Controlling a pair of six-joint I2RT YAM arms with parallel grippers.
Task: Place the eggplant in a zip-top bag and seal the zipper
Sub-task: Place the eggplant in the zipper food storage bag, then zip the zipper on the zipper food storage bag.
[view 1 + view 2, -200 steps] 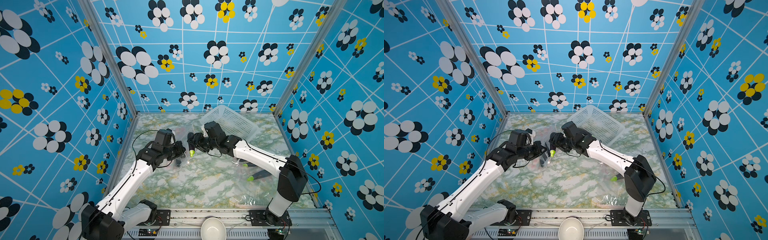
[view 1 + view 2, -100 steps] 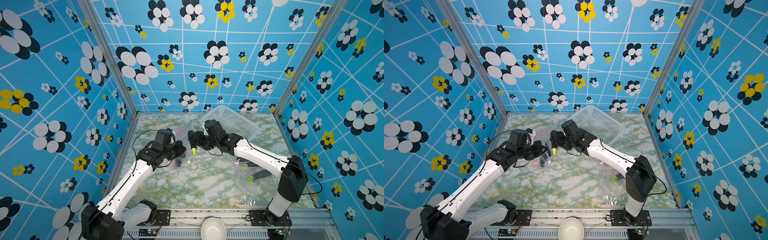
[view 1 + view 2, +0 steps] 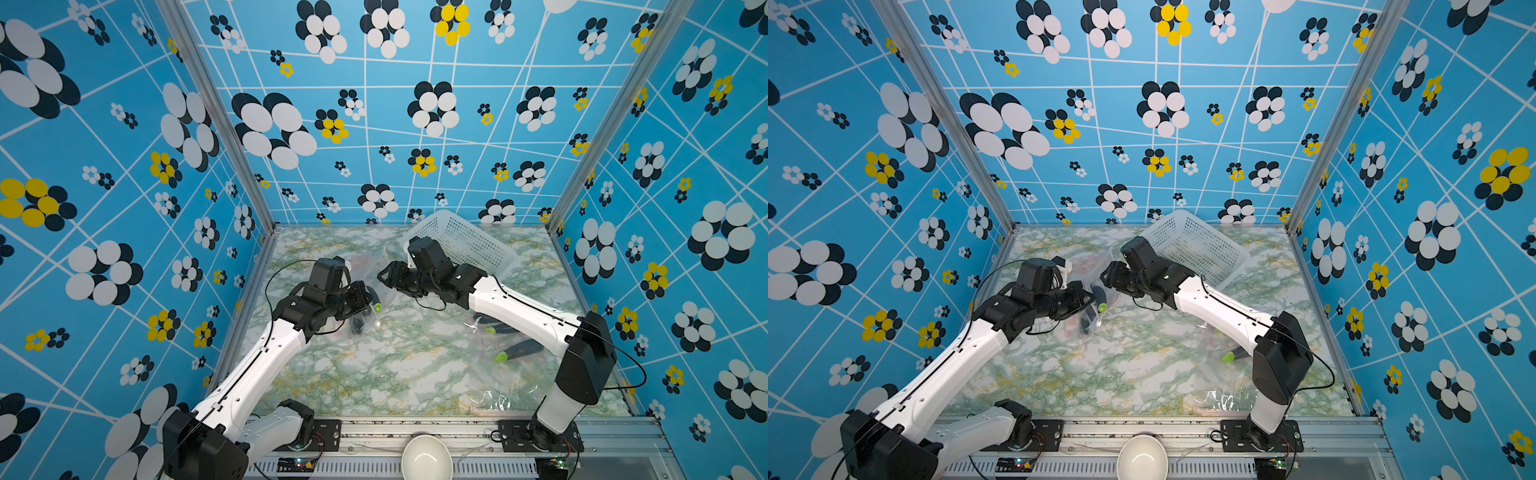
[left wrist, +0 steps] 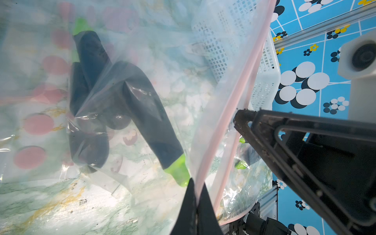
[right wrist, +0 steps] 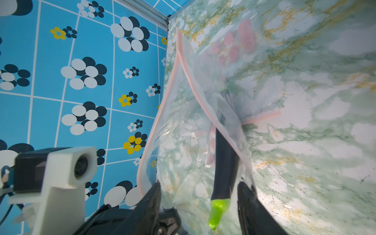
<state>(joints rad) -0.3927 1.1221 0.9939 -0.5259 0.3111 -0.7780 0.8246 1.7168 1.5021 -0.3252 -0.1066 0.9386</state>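
Note:
The clear zip-top bag (image 4: 162, 71) with pink dots and a pink zipper strip hangs at the back left of the table, seen in both top views (image 3: 362, 262) (image 3: 1088, 259). My left gripper (image 4: 196, 188) (image 3: 368, 297) is shut on its zipper rim. A dark eggplant (image 5: 224, 162) with a green stem lies in the bag's mouth, also seen in the left wrist view (image 4: 150, 122) and in a top view (image 3: 1099, 296). My right gripper (image 5: 200, 195) (image 3: 384, 276) is open, its fingers clear of the eggplant. More dark eggplants (image 4: 91, 55) lie deeper in the bag.
A white mesh basket (image 3: 465, 245) is tipped against the back wall behind my right arm. Other clear bags with eggplants (image 3: 517, 349) lie at the right under that arm. A crumpled empty bag (image 3: 498, 399) sits front right. A white bowl (image 3: 426, 457) stands on the front rail.
The eggplant's green stem has slipped a little lower and leftward, towards the left gripper. Both grippers have stayed almost where they were.

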